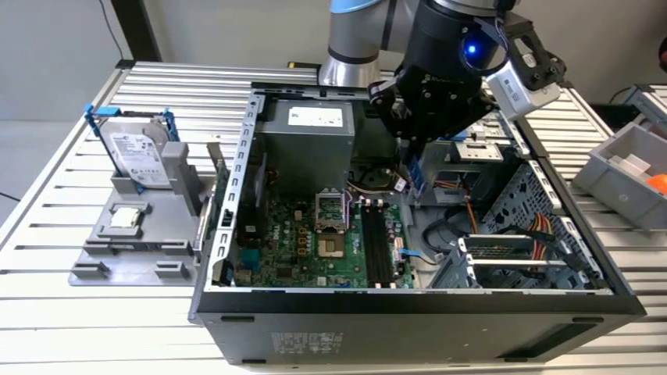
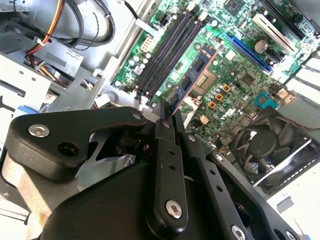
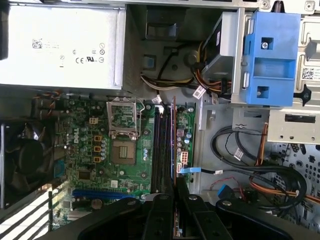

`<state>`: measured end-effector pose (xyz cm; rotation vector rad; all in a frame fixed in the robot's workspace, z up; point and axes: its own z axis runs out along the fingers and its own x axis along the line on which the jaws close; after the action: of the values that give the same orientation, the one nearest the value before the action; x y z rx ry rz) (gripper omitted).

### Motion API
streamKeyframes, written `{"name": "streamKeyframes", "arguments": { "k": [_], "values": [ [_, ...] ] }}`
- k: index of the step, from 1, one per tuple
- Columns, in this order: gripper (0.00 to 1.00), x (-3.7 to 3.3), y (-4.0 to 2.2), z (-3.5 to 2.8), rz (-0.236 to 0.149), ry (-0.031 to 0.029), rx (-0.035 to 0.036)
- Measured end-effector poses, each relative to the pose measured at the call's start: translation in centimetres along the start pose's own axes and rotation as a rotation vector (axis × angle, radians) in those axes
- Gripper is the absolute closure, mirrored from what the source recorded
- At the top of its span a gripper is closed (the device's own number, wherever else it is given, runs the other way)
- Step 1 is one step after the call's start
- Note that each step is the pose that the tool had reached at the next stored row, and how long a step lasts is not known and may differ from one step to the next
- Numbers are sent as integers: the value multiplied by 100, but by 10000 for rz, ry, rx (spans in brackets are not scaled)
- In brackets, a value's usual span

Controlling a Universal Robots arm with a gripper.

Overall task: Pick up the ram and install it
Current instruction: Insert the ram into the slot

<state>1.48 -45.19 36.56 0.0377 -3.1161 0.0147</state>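
Note:
My gripper (image 1: pixel 415 147) hangs over the open computer case (image 1: pixel 224 234), shut on the ram (image 1: pixel 415 176), a thin blue stick pointing down toward the motherboard (image 1: pixel 302 242). In the second wrist view the ram (image 2: pixel 196 74) shows its black chips and juts out from the black fingers (image 2: pixel 161 125), held above the board beside the long black memory slots (image 2: pixel 165 50). The first wrist view has the ram (image 3: pixel 174 145) edge-on, a thin line running over the memory slots (image 3: pixel 161 150), with the gripper (image 3: pixel 174 189) closed around its near end.
A grey fixture (image 1: pixel 105 266) at the exterior view's left holds a silver hard drive in a blue frame (image 1: pixel 136 148) and a small square processor chip (image 1: pixel 126 218). Inside the case are the power supply (image 1: pixel 312 133), a fan (image 2: pixel 265 145), loose cables (image 3: pixel 240 155) and a blue drive bracket (image 3: pixel 272 60). A grey bin (image 1: pixel 636 176) stands at the right.

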Motion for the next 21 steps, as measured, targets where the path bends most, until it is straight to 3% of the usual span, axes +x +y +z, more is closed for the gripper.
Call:
{"name": "streamKeyframes", "arguments": {
  "k": [14,21],
  "values": [
    [100,-1,1,30,69,2,36],
    [100,-2,2,90,104,3,68]
  ]
}}
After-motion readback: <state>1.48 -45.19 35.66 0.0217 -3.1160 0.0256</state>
